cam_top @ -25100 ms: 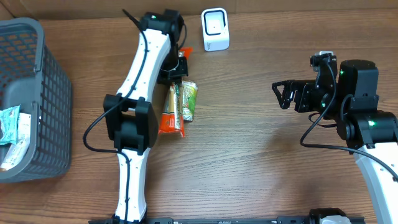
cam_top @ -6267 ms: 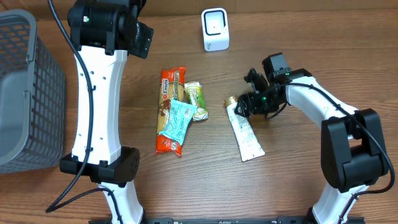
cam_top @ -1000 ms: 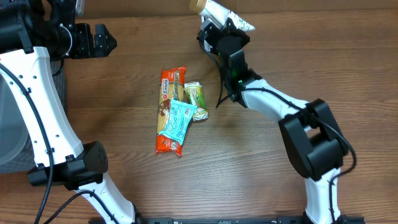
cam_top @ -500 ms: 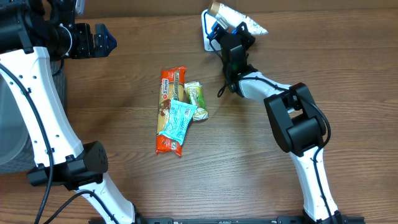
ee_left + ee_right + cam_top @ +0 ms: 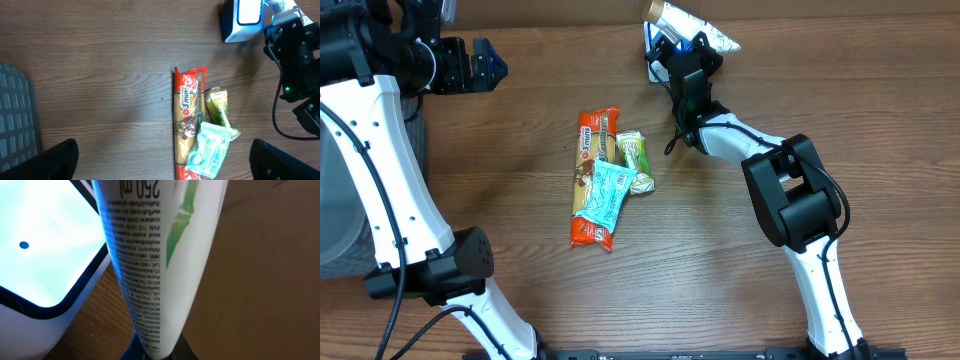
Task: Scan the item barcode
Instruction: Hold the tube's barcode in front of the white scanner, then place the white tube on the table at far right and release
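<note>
Tube point(image 5: 160, 255), white with a green streak and printed "250 ml", is pinched tight in my right gripper point(image 5: 682, 45) just beside the lit scanner point(image 5: 40, 255), while my left gripper point(image 5: 485, 65) stands wide, empty.

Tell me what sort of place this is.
Probably a mock shop checkout on a lab table: a white barcode scanner with a tube held up to it, packaged goods piled on the wood, and a grey basket at the left edge.
</note>
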Controlling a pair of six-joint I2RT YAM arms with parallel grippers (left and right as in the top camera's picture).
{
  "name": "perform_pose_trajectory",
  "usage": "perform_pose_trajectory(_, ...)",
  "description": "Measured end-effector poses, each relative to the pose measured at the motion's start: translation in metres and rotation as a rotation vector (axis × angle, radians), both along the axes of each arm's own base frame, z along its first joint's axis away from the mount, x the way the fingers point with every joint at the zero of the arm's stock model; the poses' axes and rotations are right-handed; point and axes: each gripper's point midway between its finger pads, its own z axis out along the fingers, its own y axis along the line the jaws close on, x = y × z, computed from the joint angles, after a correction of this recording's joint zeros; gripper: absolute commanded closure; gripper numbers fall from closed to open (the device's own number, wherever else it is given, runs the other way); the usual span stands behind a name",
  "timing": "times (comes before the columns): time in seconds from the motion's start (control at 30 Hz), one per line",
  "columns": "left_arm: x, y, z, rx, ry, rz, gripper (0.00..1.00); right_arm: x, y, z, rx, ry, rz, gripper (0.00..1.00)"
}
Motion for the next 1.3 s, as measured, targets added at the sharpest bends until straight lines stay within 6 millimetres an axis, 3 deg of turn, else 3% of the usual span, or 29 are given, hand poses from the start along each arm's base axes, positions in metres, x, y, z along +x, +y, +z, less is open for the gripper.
perform_pose_trajectory(0.33, 0.0, 0.0, 0.0, 0.0, 0.0, 0.0, 0.0, -0.009, -0.009, 0.0, 0.004, -0.009, -0.112, 0.97)
perform_pose_trajectory(0.53, 0.0, 0.0, 0.0, 0.0, 0.0, 0.0, 0.01, -0.042, -0.009, -0.005, 0.013, 0.199, -0.135, 0.97)
perform_pose_trajectory(0.63, 0.0, 0.0, 0.0, -0.002, -0.001, -0.001, 0.0, -0.068, -0.012, 0.021, 0.145, 0.298, -0.131, 0.97)
perform_pose_trajectory(0.77, 0.0, 0.0, 0.0, -0.003, -0.001, -0.001, 0.01, -0.11, -0.036, 0.082, 0.523, 0.369, -0.191, 0.96)
perform_pose_trajectory(0.87, 0.0, -0.001, 0.0, -0.003, 0.0, -0.001, 0.0, -0.134, -0.078, 0.12, 0.859, 0.406, -0.293, 0.96)
perform_pose_trajectory(0.93, 0.0, -0.001, 0.0, -0.003, 0.0, -0.001, 0.0, -0.143, -0.119, 0.128, 1.076, 0.433, -0.398, 0.96)
perform_pose_trajectory(1.03, 0.0, -0.001, 0.0, -0.003, -0.001, -0.001, 0.0, -0.149, -0.181, 0.106, 1.315, 0.444, -0.598, 0.96)
perform_pose_trajectory(1.1, 0.0, -0.001, 0.0, -0.003, -0.001, -0.001, 0.0, -0.162, -0.219, 0.067, 1.448, 0.452, -0.795, 0.96)
perform_pose_trajectory(1.2, 0.0, -0.001, 0.0, -0.003, -0.001, -0.001, 0.01, -0.192, -0.245, 0.008, 1.57, 0.485, -1.059, 0.96)
perform_pose_trajectory(1.3, 0.0, -0.001, 0.0, -0.003, -0.001, -0.001, 0.0, -0.224, -0.258, -0.04, 1.663, 0.486, -1.287, 0.96)
